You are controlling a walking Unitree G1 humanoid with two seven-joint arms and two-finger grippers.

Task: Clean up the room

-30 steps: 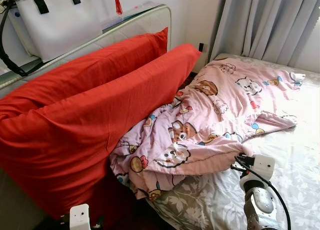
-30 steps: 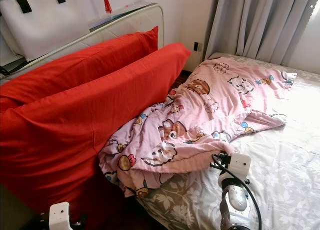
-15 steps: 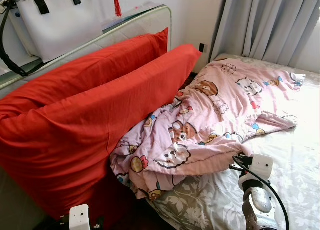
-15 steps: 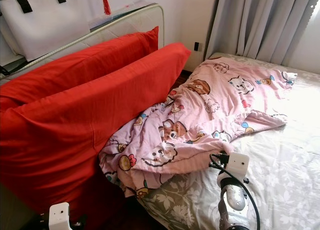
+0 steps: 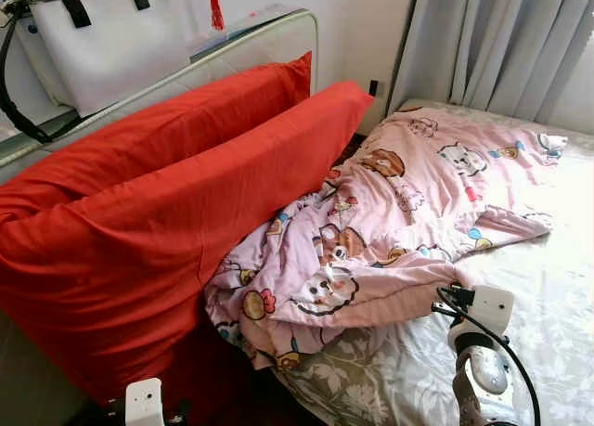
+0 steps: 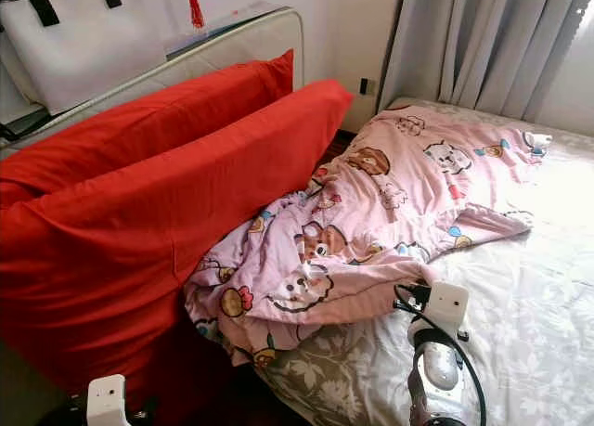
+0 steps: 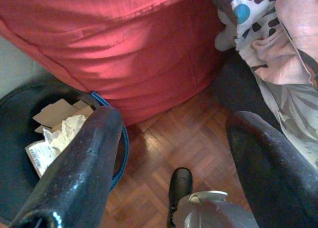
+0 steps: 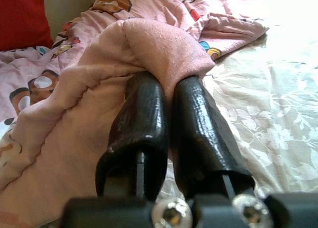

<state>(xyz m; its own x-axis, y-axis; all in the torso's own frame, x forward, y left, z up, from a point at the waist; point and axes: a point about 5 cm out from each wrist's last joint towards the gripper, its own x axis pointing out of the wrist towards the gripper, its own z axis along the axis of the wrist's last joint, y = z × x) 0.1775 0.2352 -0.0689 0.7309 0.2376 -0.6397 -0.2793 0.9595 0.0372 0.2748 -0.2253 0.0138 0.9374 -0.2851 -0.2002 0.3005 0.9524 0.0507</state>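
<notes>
Rumpled pink cartoon blanket point(image 5: 390, 222) edge drawn slightly rightward, right gripper point(image 8: 169, 91) fingers pinching it, left gripper point(image 7: 169, 138) spread.

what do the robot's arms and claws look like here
The right arm is rounded silver metal topped by a white boxy wrist block, with a thin black cable looping alongside it. Its claw has two long, thick, glossy black fingers fixed with silver screws at the base. The left claw has the same bulky, shiny black fingers, and a white block marks that wrist in the head view.
</notes>
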